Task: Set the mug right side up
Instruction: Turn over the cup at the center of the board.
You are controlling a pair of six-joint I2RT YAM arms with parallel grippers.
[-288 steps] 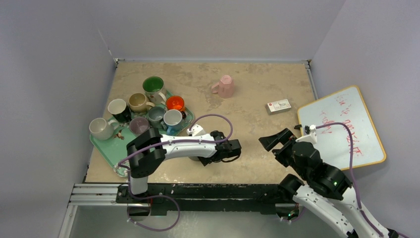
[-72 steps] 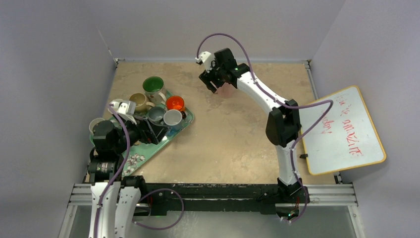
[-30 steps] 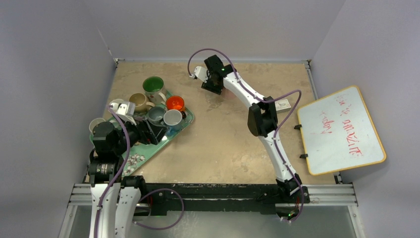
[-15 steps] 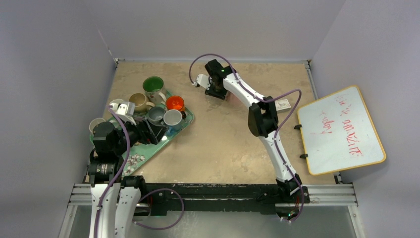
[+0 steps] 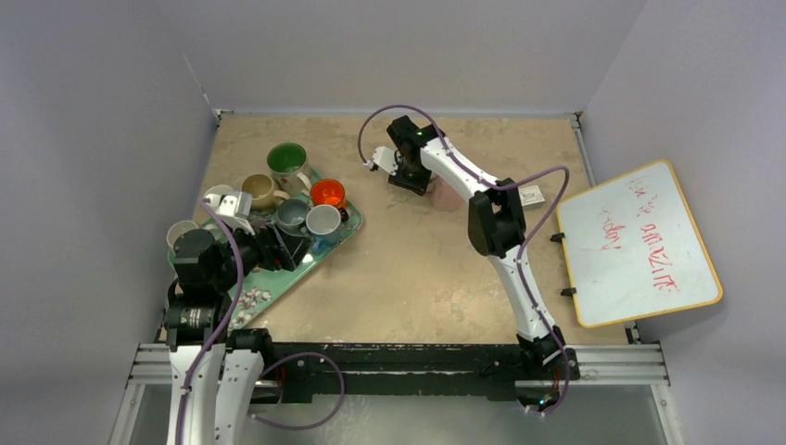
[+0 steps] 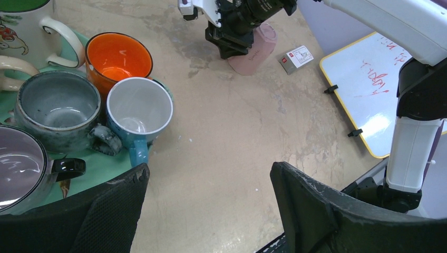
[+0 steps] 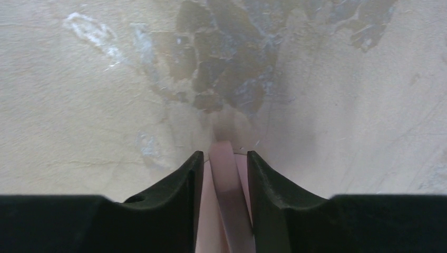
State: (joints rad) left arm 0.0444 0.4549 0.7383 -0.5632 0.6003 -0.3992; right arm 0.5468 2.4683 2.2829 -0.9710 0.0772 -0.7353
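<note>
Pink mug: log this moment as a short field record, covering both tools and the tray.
target: pink mug, seemingly mouth down on the table, far centre
right tool: at the mug, fingers either side of its handle; contact unclear
left tool: open, empty, by the tray's edge
tray: green tray, holding several upright mugs
task status: mug not yet turned right side up
</note>
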